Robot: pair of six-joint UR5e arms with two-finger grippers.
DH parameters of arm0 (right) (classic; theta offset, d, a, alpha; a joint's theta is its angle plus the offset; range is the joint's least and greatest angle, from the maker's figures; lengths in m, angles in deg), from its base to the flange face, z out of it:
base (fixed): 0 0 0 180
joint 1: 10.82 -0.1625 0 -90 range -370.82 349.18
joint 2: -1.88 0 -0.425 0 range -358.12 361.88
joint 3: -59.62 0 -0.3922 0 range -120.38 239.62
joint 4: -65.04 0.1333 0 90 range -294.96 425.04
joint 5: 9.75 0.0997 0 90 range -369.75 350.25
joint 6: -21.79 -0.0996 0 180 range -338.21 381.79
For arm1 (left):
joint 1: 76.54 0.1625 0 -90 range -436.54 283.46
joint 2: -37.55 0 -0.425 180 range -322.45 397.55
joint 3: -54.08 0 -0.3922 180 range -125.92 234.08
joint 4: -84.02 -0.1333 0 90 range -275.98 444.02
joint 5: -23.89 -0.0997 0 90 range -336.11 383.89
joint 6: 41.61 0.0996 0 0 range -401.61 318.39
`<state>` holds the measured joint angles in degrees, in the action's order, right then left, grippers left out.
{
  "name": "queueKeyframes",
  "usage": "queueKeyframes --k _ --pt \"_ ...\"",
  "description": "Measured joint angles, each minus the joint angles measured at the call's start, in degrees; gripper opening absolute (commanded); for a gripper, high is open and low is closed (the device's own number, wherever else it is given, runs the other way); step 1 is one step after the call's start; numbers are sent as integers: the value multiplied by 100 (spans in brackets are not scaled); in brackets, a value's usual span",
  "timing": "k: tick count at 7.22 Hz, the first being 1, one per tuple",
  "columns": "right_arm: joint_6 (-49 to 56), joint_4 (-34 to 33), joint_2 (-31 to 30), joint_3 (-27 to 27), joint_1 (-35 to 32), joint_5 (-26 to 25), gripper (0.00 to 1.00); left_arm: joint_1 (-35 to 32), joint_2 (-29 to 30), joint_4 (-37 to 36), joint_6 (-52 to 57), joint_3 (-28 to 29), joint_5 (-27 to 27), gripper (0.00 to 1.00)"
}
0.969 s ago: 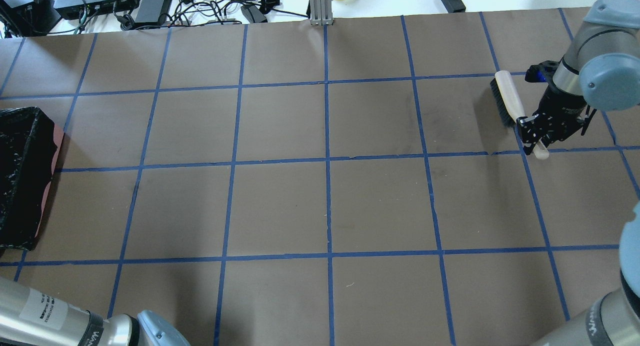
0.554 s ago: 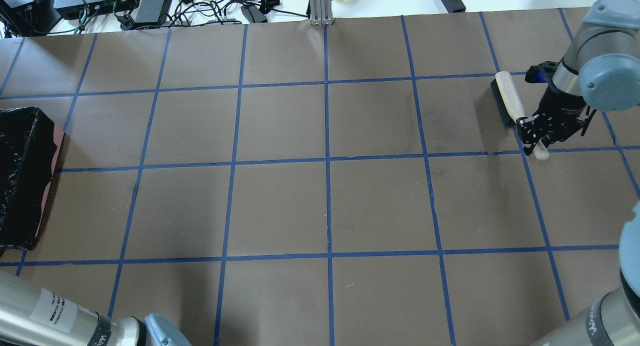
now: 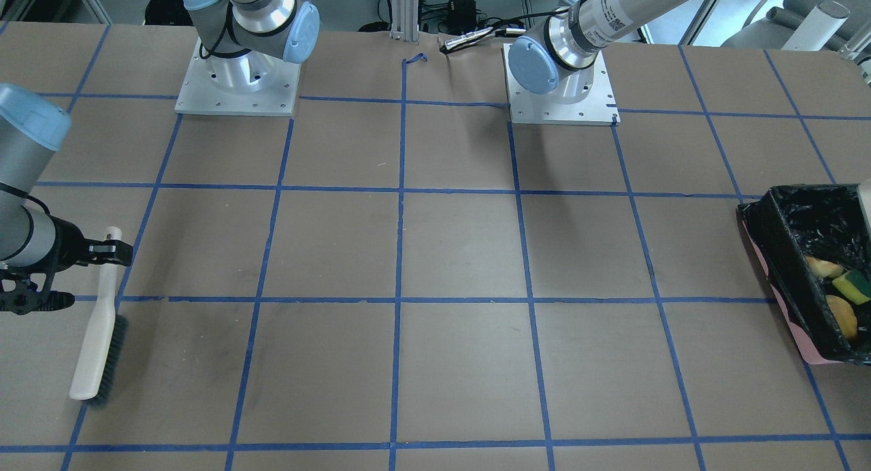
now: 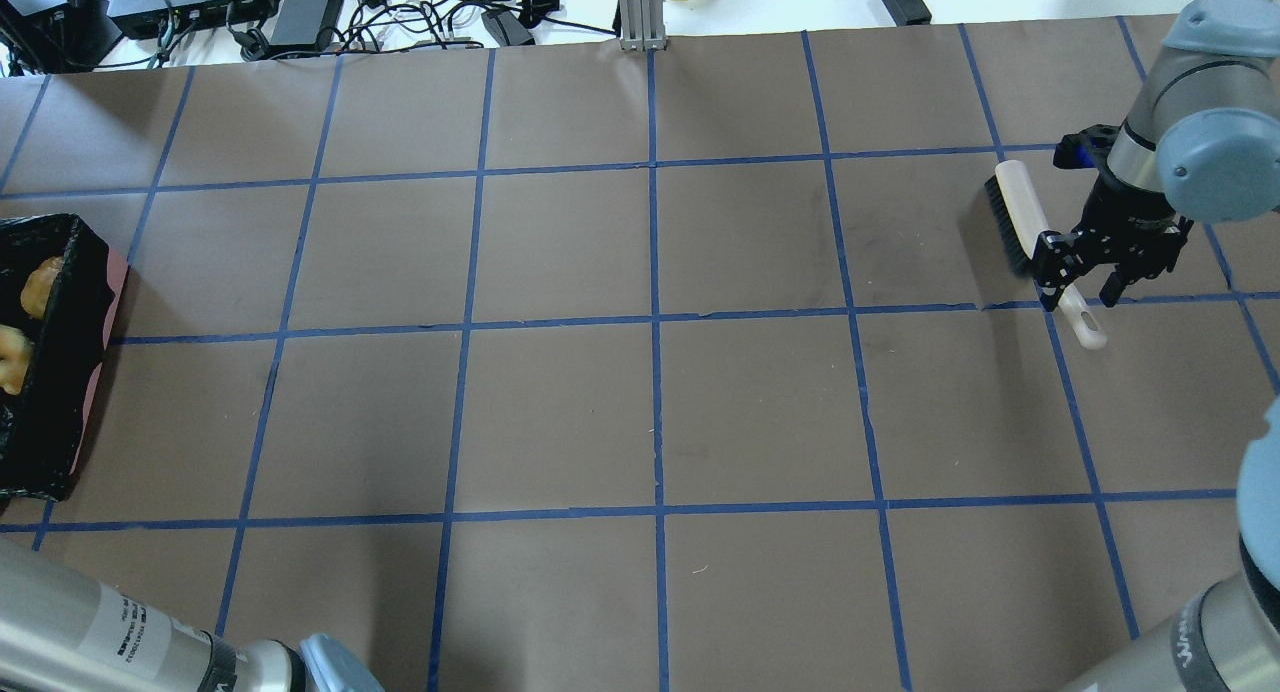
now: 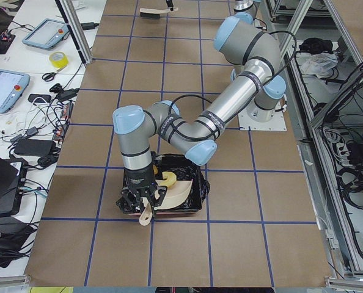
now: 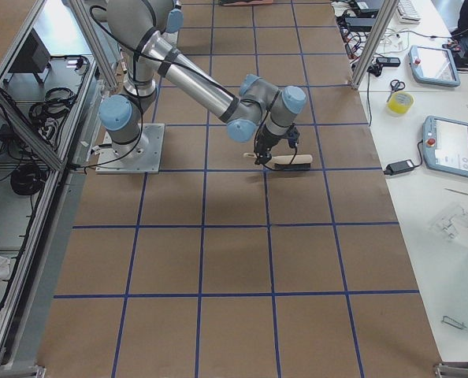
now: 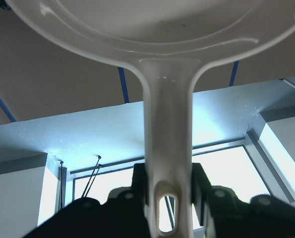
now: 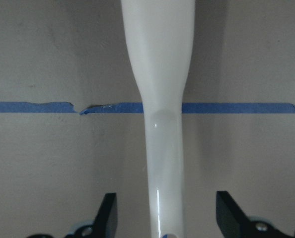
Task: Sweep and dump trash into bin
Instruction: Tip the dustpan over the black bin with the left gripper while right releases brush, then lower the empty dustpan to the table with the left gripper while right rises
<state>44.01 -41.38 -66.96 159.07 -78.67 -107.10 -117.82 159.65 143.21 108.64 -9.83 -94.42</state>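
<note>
The bin [image 3: 782,253], a pink box lined with a black bag, stands at the table's left end; it also shows in the overhead view [image 4: 95,392]. The trash lies inside it: a yellow sponge wedge with a green side [image 3: 854,285], a golden-brown lump [image 3: 842,316] and a pale piece [image 3: 822,267]. My left gripper [image 7: 168,186] is shut on the handle of the beige dustpan [image 7: 157,29], which is tilted over the bin [image 5: 194,195]. My right gripper [image 4: 1082,284] is open, its fingers either side of the beige hand brush [image 4: 1025,217] and not touching it.
The brush [image 3: 99,342] lies on its side on the brown paper at the table's right end, bristles toward the table's middle. Cables and power bricks [image 4: 300,12] lie beyond the far edge. Blue tape lines grid the table.
My right gripper has opened and let go of the brush, which now lies on the table a little nearer. Trash now shows inside the bin in the overhead view.
</note>
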Motion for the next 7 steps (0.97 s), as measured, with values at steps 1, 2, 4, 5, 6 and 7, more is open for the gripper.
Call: queueKeyframes --k 1,2,4,5,6,7 --pt "-26 0 -17 -18 0 -8 98 -30 -115 -138 22 -180 -18 0" --pt "-42 14 -76 -68 -1 -3 100 -58 -207 -260 88 -303 -4 0" --pt "-50 170 -383 -353 -18 57 100 -62 -303 -145 274 -309 463 0" --pt "-55 466 -609 -617 -28 103 100 -64 -316 281 296 -141 984 0" --pt "-95 921 -875 -971 -35 193 100 -75 -279 985 246 233 1620 0" --pt "-230 1435 -1125 -1385 -49 346 100 -110 -208 1924 5 715 2237 0"
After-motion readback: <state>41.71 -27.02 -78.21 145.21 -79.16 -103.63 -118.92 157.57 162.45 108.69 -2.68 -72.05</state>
